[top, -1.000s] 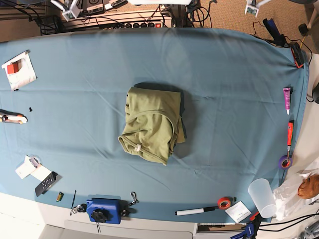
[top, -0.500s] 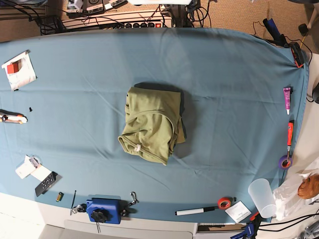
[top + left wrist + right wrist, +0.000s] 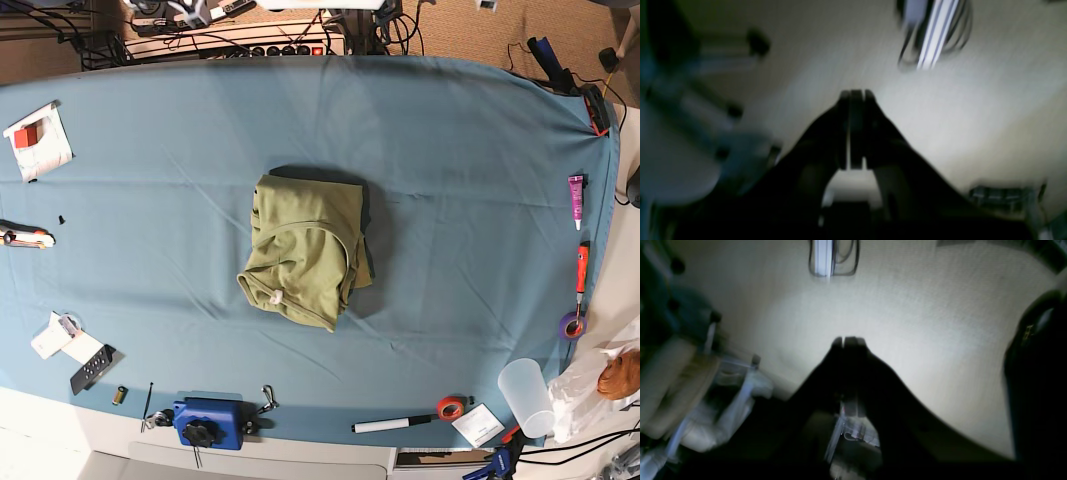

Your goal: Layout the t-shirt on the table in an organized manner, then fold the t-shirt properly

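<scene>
One olive t-shirt lies folded in a compact bundle mid-worktop, small white tag facing the front edge. Left fingers and right fingers are pressed together, empty, off the worktop over pale floor.

Both wrist views are motion-blurred and dim, each claw a black silhouette against a glaring pale patch beyond its tips, while the base view is sharp, evenly lit, edge-bowed.
</scene>
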